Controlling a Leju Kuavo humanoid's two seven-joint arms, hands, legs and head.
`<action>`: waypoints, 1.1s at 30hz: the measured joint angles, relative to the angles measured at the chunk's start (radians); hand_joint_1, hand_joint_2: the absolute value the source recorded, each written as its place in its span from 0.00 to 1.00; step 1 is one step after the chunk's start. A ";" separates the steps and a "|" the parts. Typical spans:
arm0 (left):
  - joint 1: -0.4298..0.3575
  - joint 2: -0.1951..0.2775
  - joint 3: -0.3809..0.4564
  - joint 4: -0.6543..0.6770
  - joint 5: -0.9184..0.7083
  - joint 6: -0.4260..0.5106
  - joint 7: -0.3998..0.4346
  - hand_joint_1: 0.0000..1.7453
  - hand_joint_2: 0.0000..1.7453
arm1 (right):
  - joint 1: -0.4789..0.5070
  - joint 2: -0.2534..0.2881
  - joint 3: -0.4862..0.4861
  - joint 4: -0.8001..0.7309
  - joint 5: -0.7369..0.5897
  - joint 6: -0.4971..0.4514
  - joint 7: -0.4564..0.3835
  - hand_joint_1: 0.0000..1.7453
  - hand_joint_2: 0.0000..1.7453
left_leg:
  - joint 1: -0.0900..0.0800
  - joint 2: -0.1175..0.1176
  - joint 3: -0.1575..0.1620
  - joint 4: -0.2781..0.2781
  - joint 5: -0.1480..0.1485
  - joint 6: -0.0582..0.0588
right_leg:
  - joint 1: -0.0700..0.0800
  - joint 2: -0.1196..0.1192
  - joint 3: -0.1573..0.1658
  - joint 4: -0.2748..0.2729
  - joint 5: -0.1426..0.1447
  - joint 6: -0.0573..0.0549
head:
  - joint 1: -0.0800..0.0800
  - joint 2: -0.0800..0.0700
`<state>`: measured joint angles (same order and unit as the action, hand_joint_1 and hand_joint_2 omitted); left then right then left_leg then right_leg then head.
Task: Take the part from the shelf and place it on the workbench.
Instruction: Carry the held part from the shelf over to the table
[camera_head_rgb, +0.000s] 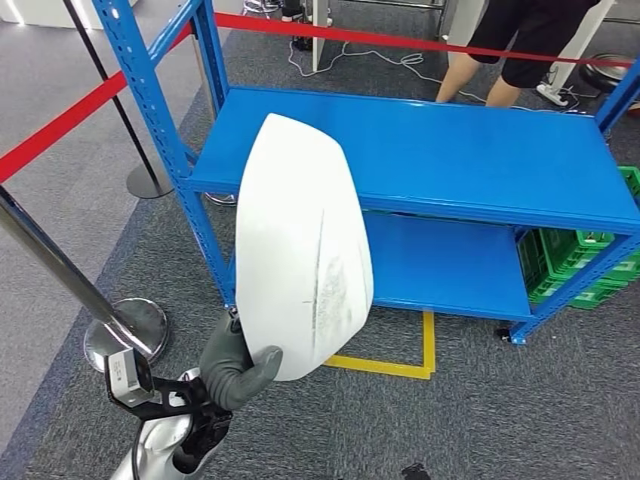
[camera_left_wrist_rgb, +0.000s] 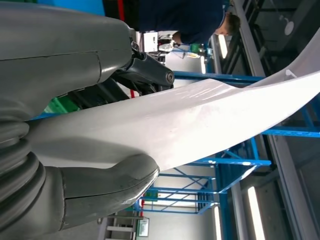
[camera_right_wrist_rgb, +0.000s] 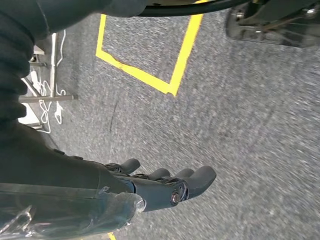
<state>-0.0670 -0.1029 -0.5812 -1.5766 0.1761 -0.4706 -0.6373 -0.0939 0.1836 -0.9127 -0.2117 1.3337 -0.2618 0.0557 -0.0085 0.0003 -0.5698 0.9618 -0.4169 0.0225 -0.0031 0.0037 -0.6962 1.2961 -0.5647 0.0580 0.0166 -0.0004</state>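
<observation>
Left robot hand (camera_head_rgb: 230, 368): grips the part (camera_head_rgb: 302, 245) at its lower edge, thumb across the near face, darker fingers behind. The left wrist view confirms the clamp, thumb on one side of the thin white shell (camera_left_wrist_rgb: 196, 117) and fingers (camera_left_wrist_rgb: 151, 75) on the other.

Part: a white, curved, shell-like panel with dark scuff marks on the near face. It is held in the air above the left robot hand, clear of the shelf (camera_head_rgb: 483, 150). Its long axis runs up and slightly away from the hand, the narrower end uppermost and the broad rounded end in the grip. The convex face is toward the camera.

Edges and room: to the left of the hand stand a chrome post (camera_head_rgb: 68, 275) on a round base, and red barrier tape (camera_head_rgb: 60, 125). Beyond the part is the blue shelf, its upper and lower boards bare where visible. Yellow floor tape (camera_head_rgb: 407, 365) marks a corner right of the hand, in front of the shelf. Green crates (camera_head_rgb: 581, 265) sit at the shelf's far right end.

Right robot hand (camera_right_wrist_rgb: 166, 185): hangs over grey carpet (camera_right_wrist_rgb: 245, 125), fingers fairly straight and close together, holding nothing.

Room: grey carpet throughout. A person's legs (camera_head_rgb: 472, 75) stand behind the shelf, with white cables on the floor nearby.
</observation>
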 joint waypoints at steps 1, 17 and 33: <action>0.000 0.000 0.000 0.001 0.000 0.000 0.000 0.94 1.00 | -0.001 0.000 -0.001 0.000 0.000 0.001 0.001 0.00 1.00 | 0.000 0.000 -0.014 0.002 0.010 -0.001 | 0.000 0.000 0.026 -0.015 0.025 -0.001 | 0.000 0.000; -0.003 0.002 0.003 0.004 0.000 -0.008 -0.006 0.94 1.00 | -0.004 -0.001 0.003 0.000 0.060 -0.031 -0.090 0.00 1.00 | 0.003 -0.002 -0.095 0.279 -0.094 -0.058 | 0.003 -0.005 0.105 -0.307 0.151 -0.051 | -0.010 0.000; 0.006 0.003 0.021 0.003 -0.015 0.003 -0.031 0.94 1.00 | 0.007 -0.001 0.059 0.000 0.091 -0.050 -0.135 0.00 1.00 | -0.003 0.000 0.003 -0.020 0.016 -0.005 | -0.003 -0.002 0.056 -0.067 0.069 0.002 | -0.002 0.000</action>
<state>-0.0605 -0.1003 -0.5603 -1.5733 0.1607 -0.4677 -0.6684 -0.0870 0.1827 -0.8533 -0.2121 1.4244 -0.3115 -0.0792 -0.0119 -0.0001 -0.5671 0.9414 -0.4010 0.0179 -0.0057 0.0013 -0.6405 1.2294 -0.4961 0.0602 0.0147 -0.0004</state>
